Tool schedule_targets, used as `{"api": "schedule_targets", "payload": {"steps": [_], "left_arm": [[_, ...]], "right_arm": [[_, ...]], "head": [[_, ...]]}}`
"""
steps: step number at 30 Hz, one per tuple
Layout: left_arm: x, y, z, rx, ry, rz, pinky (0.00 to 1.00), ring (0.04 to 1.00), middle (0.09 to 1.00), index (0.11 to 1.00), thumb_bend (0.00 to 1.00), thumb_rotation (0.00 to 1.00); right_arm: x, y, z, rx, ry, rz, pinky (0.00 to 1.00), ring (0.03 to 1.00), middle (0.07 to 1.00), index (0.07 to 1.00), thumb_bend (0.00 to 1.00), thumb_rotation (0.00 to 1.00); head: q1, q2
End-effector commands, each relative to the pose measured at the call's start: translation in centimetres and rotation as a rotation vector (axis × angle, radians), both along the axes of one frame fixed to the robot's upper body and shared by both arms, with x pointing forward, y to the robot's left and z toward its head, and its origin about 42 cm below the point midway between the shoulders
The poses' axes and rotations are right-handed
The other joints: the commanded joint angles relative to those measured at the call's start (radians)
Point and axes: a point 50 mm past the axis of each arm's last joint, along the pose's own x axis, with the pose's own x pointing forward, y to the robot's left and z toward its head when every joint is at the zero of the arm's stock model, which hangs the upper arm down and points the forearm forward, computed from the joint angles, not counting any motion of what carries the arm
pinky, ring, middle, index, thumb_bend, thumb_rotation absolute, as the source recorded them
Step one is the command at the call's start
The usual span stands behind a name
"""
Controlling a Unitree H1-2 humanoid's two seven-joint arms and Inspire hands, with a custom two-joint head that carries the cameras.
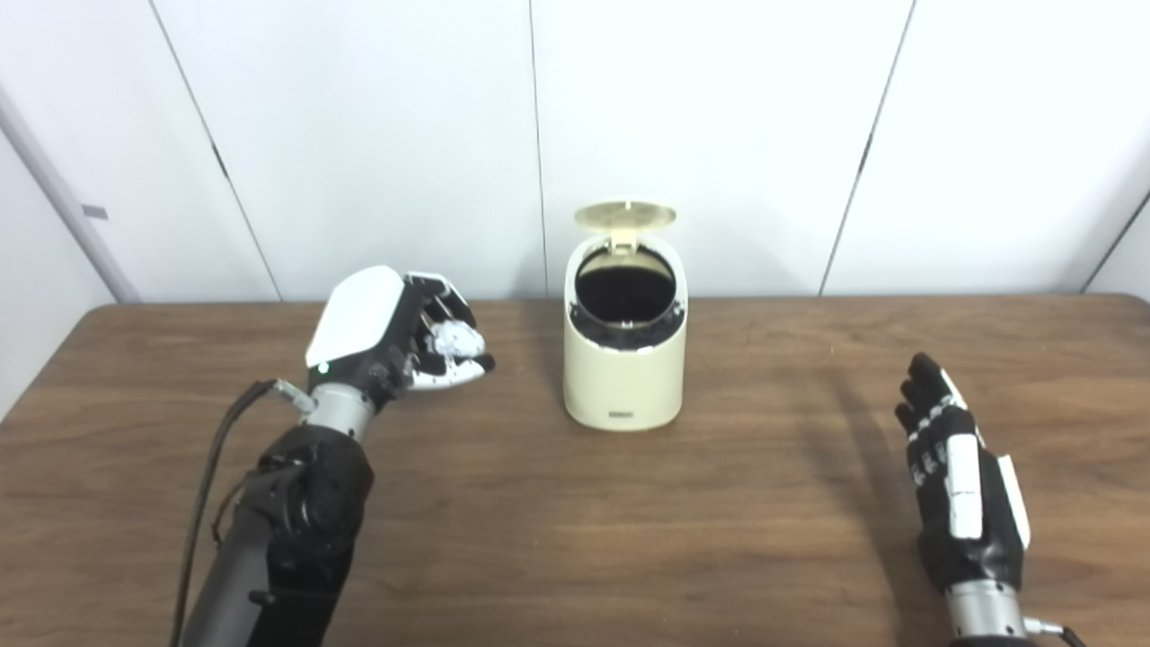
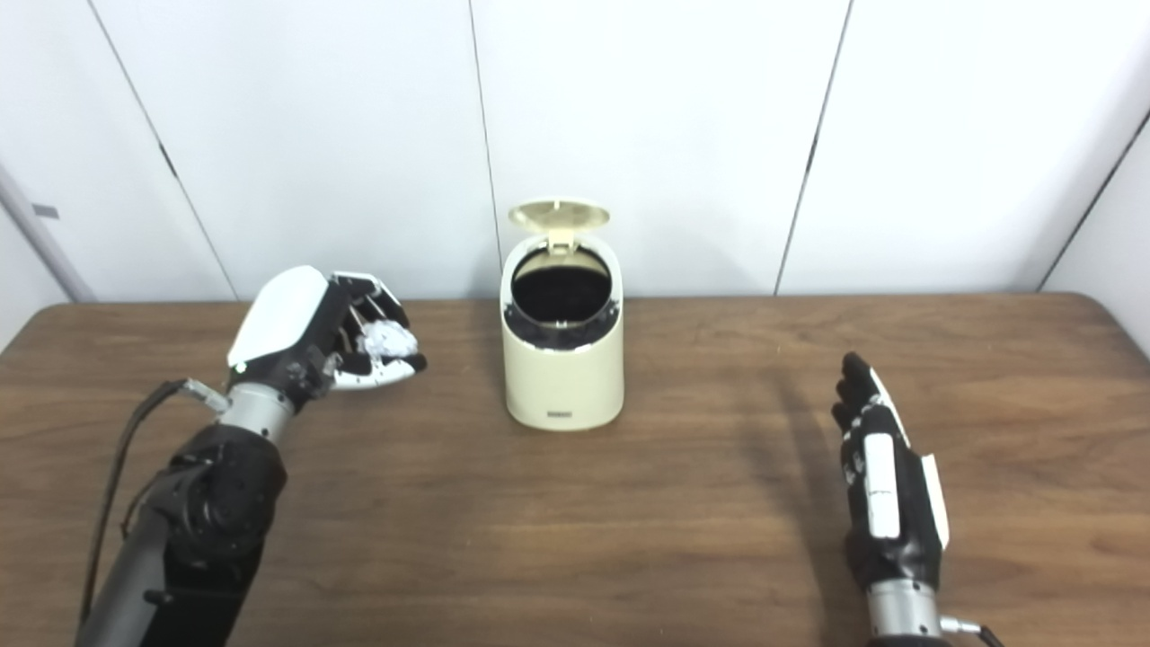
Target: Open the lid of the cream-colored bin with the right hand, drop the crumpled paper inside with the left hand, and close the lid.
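1. The cream-colored bin [image 1: 624,359] stands upright on the wooden counter [image 1: 575,539], toward the far edge and about midway between left and right. That spot looks chosen so either arm can reach it.

2. Its lid [image 1: 624,214] is already up, hinged at the far side and tipped back toward the wall, so the dark round mouth faces up and slightly toward the near side. The opening step therefore appears done, and the way in is clear from the left and from above.

3. The left robot hand [image 1: 404,332] is raised above the counter to the left of the bin, near it but not touching. Its fingers [image 1: 449,310] are curled around the crumpled paper [image 1: 456,340], a small white wad showing between fingers and thumb.

4. The closed side of that grasp points right, toward the bin, and the hand sits at roughly the level of the rim. I judge this as a carrying pose: the paper is held high enough to pass over the rim rather than strike the wall.

5. The right robot hand [image 1: 957,467] is held raised at the near right, well apart from the bin. Its fingers are straight and loosely spread, and it holds nothing. Parked there, it leaves room for the left arm, yet it can return for the lid.

6. What remains, by my reading, is moving the paper over the mouth, letting go, then closing the lid.
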Motion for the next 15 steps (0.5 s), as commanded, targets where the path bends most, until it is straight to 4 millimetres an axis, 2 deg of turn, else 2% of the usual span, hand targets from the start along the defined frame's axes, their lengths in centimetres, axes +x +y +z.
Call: {"api": "schedule_targets", "payload": {"steps": [1, 6, 11, 15], "left_arm": [[0.7, -0.7, 2.5, 0.004, -0.103, -0.014, 0.3, 0.393, 0.511, 0.494, 0.47, 0.0], [1.0, -1.5, 2.6, -0.003, -0.119, -0.028, 0.27, 0.389, 0.514, 0.501, 0.47, 0.0], [1.3, -2.2, 3.1, 0.005, -0.136, -0.039, 0.31, 0.394, 0.506, 0.475, 0.47, 0.0], [1.4, -2.9, 3.5, -0.002, -0.145, -0.047, 0.3, 0.385, 0.498, 0.481, 0.47, 0.0]], "right_arm": [[-2.0, 1.4, -4.2, 0.052, 0.127, 0.0, 0.98, 0.967, 0.952, 0.892, 0.53, 0.9], [-1.9, 1.3, -4.5, 0.055, 0.133, 0.006, 0.99, 0.974, 0.958, 0.902, 0.53, 0.9], [-1.9, 1.2, -4.7, 0.053, 0.137, 0.01, 0.99, 0.974, 0.958, 0.905, 0.53, 0.9], [-1.8, 1.1, -4.8, 0.046, 0.139, 0.006, 0.98, 0.968, 0.954, 0.901, 0.53, 0.89]], "head": [[-0.001, 0.0], [0.004, -0.008], [0.007, -0.013], [0.011, -0.016]]}}
